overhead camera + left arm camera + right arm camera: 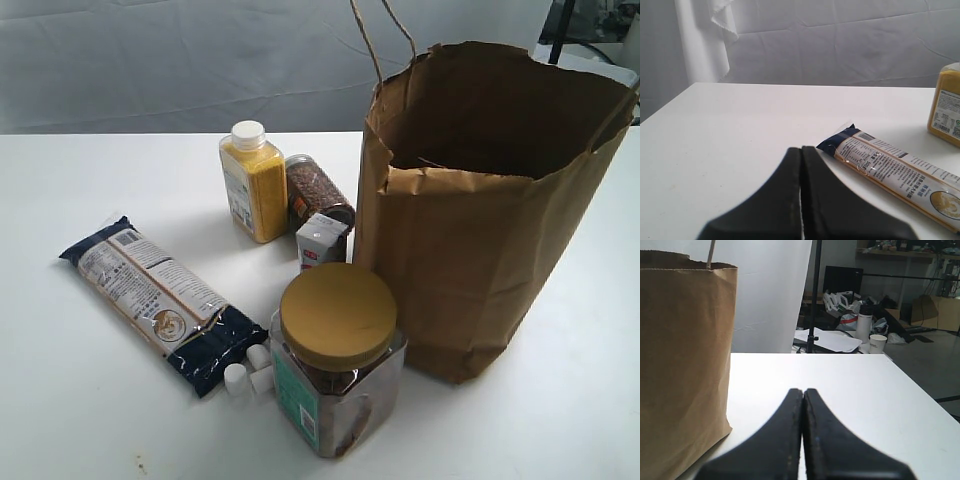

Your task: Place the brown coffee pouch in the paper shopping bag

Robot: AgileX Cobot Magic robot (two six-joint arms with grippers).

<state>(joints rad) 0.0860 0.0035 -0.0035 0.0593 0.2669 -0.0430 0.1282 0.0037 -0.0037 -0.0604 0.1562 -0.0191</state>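
Presently both hands, left hand (801,152) and right hand (803,391), sit clenched on nothing; no brown coffee pouch shows for certain, only a pale red-labelled pack (322,240) crowded by the yellow-lidded jar (338,330) and paper shopping bag (480,230) — so a wrong pick or a toppled jar threatens.

White table (70,400), wrinkled pale cloth backdrop (150,60), dim room clutter (850,307) beyond its edge.

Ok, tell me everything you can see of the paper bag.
The paper bag is brown, crinkled kraft paper, standing upright and open on the white table. Its front rim is folded inward, and a thin twine handle rises above the rim. The inside is shadowed. A small white carton sits by its base.
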